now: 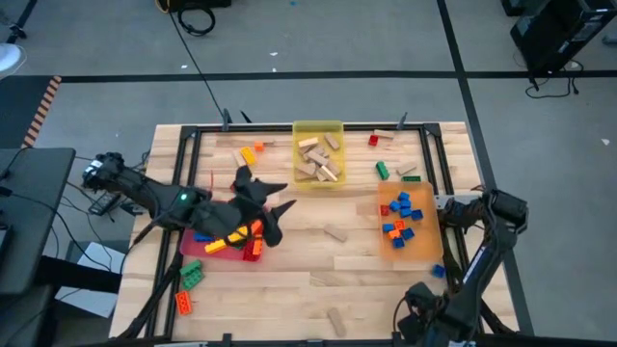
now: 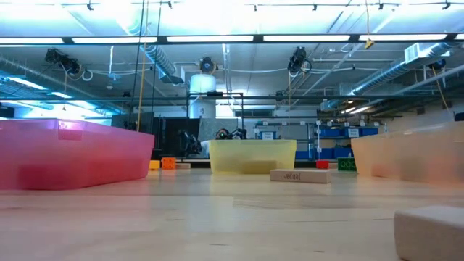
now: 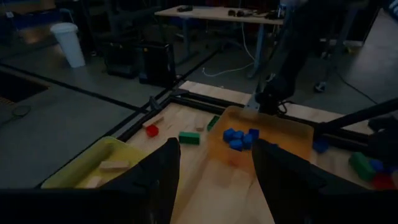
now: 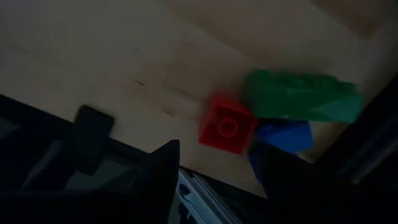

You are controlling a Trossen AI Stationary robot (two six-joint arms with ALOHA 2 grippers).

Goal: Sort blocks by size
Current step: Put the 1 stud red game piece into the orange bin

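We see the right gripper point(image 4: 214, 168) closed on a red brick point(image 4: 227, 127); the left gripper point(image 3: 214, 174) spread, holding nothing.

Look at your two arms over the wooden table point(image 1: 289, 280): both are dark, nearly black, built of chunky jointed segments. The left arm point(image 1: 159, 204), on the side of the table by the red tray, carries a small green light on its body and ends in the left gripper point(image 1: 280, 220) with two pointed dark fingers point(image 3: 163, 177), broad and flat seen from the wrist. The right arm point(image 1: 482, 253), at the table's opposite edge, shows black cabling near its base; the right gripper's fingers point(image 4: 163, 175) are the same matte black.
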